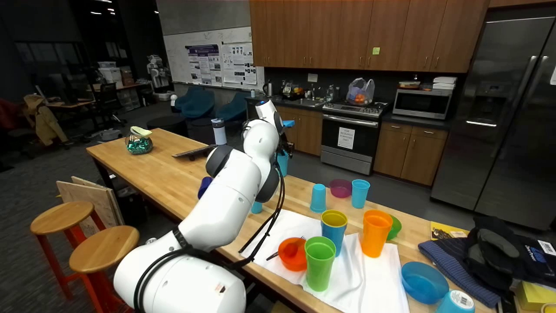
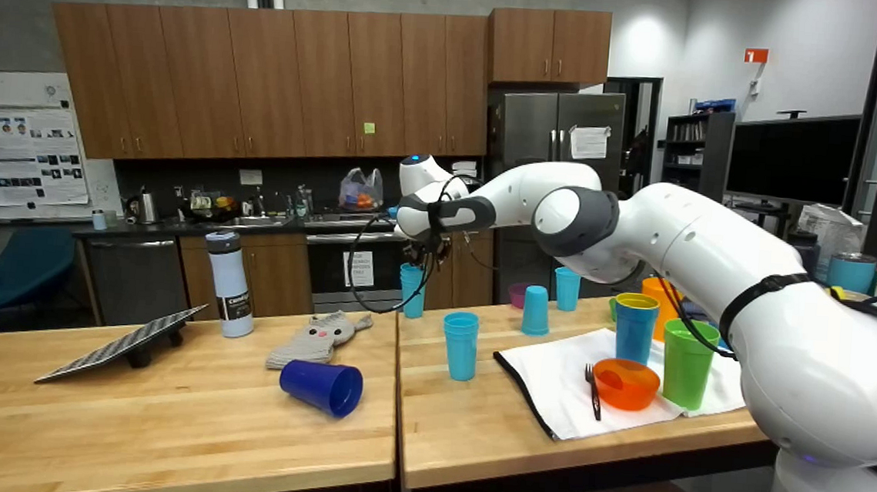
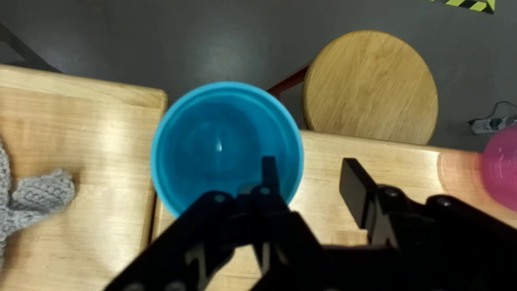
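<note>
A light-blue cup (image 3: 202, 133) stands upright at the table's far edge, its open mouth facing the camera in the wrist view. My gripper (image 3: 309, 161) is at its rim, jaws apart. One finger (image 3: 270, 173) overlaps the mouth just inside the rim; how deep it reaches I cannot tell. The opposite finger (image 3: 353, 194) stays outside, with bare wood showing between the two, so the cup wall is not pinched. In both exterior views the same cup (image 1: 282, 165) (image 2: 411, 294) sits directly below the dark gripper, which is small and partly hidden by cables there.
A grey knitted toy (image 2: 320, 338) and a fallen dark-blue cup (image 2: 320, 387) lie nearby. Another light-blue cup (image 2: 460, 346) stands closer to the front. Several cups and an orange bowl (image 2: 626, 384) rest on or around a white cloth (image 1: 365, 278). Beyond the edge is a stool (image 3: 371, 87).
</note>
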Motion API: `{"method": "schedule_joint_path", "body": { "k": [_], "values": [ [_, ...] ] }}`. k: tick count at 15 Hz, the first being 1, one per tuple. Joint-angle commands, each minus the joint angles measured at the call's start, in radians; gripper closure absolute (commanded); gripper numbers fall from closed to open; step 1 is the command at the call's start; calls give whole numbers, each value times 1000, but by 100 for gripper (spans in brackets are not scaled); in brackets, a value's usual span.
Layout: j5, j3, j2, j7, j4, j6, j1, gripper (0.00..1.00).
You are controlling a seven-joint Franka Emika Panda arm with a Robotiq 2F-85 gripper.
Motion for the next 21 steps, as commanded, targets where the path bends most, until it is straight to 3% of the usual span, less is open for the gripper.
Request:
{"method": "schedule_joint_path", "body": {
  "k": [1, 3, 4, 12, 21],
  "values": [
    [-31, 43, -1, 0, -11, 4, -20, 85],
    [-28, 57, -1, 0, -17, 6, -28, 99],
    [-27, 64, 1, 0, -16, 6, -31, 100],
    [-30, 141, -6, 0, -43, 0, -71, 98],
    [-8, 236, -36, 0, -36, -266, -82, 98]
  ]
}}
